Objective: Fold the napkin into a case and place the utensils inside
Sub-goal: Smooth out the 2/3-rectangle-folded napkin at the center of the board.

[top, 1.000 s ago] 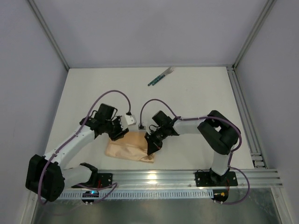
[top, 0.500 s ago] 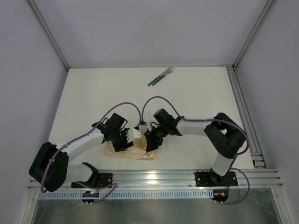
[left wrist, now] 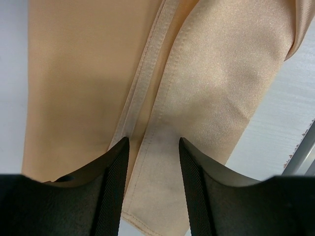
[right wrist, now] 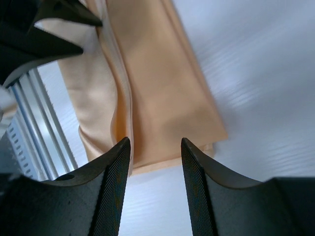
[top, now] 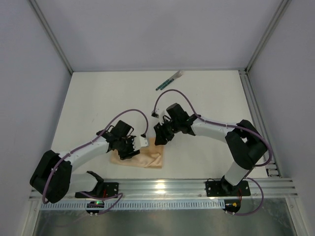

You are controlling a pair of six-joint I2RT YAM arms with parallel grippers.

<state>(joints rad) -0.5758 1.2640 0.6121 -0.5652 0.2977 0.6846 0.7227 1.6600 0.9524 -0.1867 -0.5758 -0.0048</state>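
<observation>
Left gripper (left wrist: 152, 142) and right gripper (right wrist: 155, 141) both parted, empty, over the napkin (top: 142, 160) by the table's (top: 98, 98) near edge; best to pinch one hem only.

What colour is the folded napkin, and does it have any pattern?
Plain peach-tan, without any pattern. The napkin shows best in the left wrist view.

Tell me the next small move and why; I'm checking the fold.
Probably close the left gripper on the hem of the napkin between its open jaws; the fold looks unfinished, the right gripper hovers open and empty, the utensils lie far off.
</observation>
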